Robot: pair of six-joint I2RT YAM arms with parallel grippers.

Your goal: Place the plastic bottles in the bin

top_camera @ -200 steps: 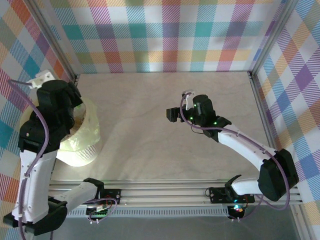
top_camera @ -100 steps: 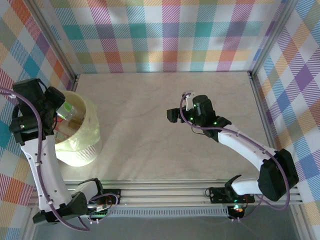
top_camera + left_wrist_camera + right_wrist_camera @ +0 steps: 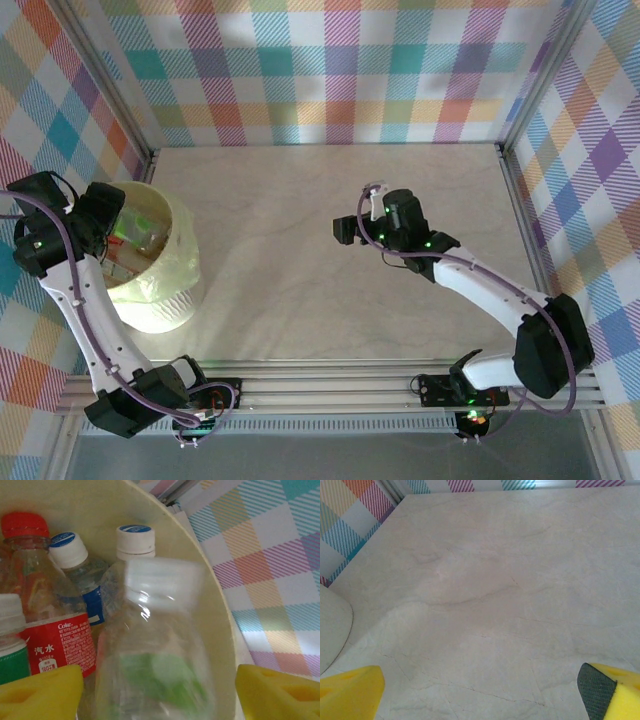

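Observation:
The pale cream bin point(image 3: 168, 300) stands at the table's left edge with several plastic bottles point(image 3: 135, 240) inside. My left gripper point(image 3: 100, 215) hangs over the bin's left rim. In the left wrist view its yellow fingers point(image 3: 42, 692) stand wide open around a blurred clear bottle with a green label and white cap point(image 3: 155, 645), touching neither side of it. Behind it lie a red-capped bottle with a red label point(image 3: 60, 642) and two bottles with blue-and-white caps point(image 3: 70, 547). My right gripper point(image 3: 350, 228) is open over bare table, with nothing between its fingers point(image 3: 350, 692).
The bin's inner wall point(image 3: 215, 610) curves close on the right of the left gripper. The bin's rounded side point(image 3: 332, 625) shows at the left of the right wrist view. Plaid walls enclose the marble-patterned table point(image 3: 330, 300) on three sides.
My left arm has swung off the top of the bin toward its left rim, uncovering the bottles inside. The green-label bottle is now loose and blurred between the open fingers. The right arm is still.

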